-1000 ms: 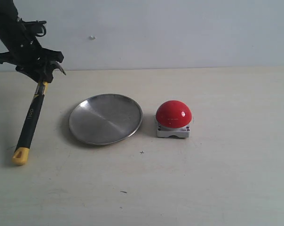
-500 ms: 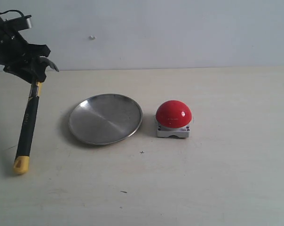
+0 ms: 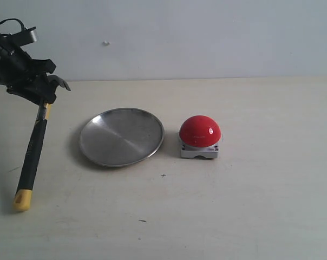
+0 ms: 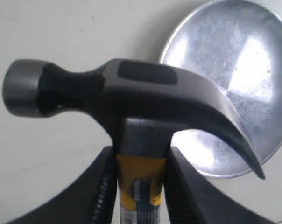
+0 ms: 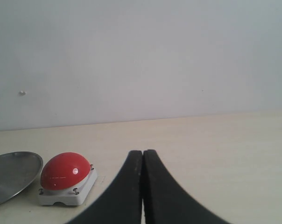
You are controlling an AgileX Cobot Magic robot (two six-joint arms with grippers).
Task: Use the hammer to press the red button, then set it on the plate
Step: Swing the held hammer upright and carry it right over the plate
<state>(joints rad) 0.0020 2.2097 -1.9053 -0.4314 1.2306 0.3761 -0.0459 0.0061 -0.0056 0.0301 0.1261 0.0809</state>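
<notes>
The left gripper (image 3: 42,93) is clamped on the yellow neck of the claw hammer (image 3: 33,150), just under its dark metal head (image 4: 145,98), with a finger (image 4: 100,191) pressed against each side. From the gripper the black handle slants down to the yellow butt end, low by the desk (image 3: 261,206); whether the butt touches the desk cannot be told. The claw points from the gripper toward the silver metal plate (image 3: 122,136), which lies flat on the desk near the gripper, toward the desk's middle. Beyond the plate, just beside its far rim and apart from it, sits the red button (image 3: 200,131) on its grey base. The right gripper (image 5: 142,186) has its fingers pressed together with nothing between them; the red button lies ahead of it
</notes>
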